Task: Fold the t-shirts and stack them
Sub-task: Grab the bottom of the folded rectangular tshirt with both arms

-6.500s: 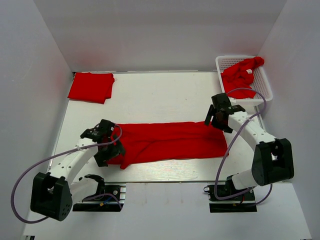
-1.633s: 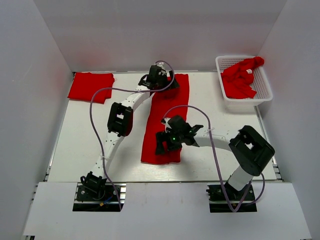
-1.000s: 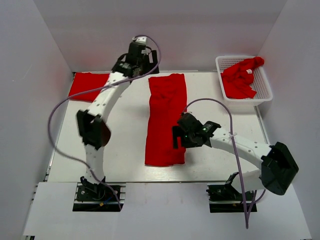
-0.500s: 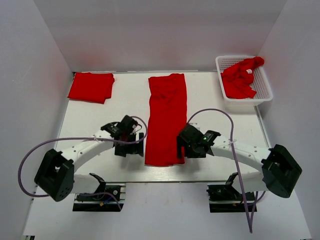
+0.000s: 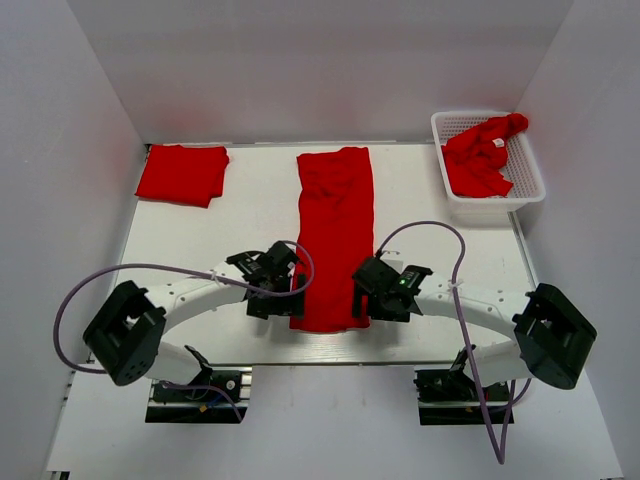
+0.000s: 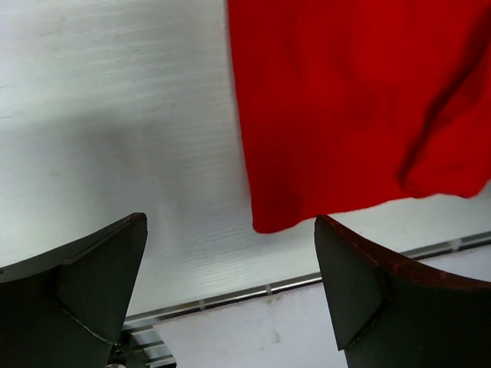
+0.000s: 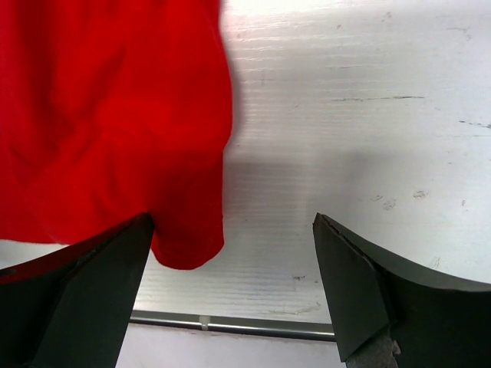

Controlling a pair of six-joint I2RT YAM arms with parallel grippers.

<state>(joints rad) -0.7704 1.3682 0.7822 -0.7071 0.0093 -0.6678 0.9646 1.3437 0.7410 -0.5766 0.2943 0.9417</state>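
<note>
A long red t-shirt point(image 5: 335, 235), folded into a narrow strip, lies down the middle of the table from back to front. My left gripper point(image 5: 283, 300) is open and empty at the strip's near left corner point(image 6: 268, 218). My right gripper point(image 5: 368, 306) is open and empty at its near right corner point(image 7: 188, 249). Neither touches the cloth. A folded red t-shirt point(image 5: 182, 173) lies at the back left. More red t-shirts point(image 5: 482, 152), one with a small white label, are heaped in the basket.
A white lattice basket point(image 5: 524, 165) stands at the back right. The table's front edge with a metal rail point(image 6: 230, 295) runs just below both grippers and also shows in the right wrist view point(image 7: 253, 326). White walls enclose three sides.
The strip was turned from crosswise to lengthwise and laid flat. Both arms let go of it and came down to its near corners; in the last half second the left one moved closer to the cloth's edge.
</note>
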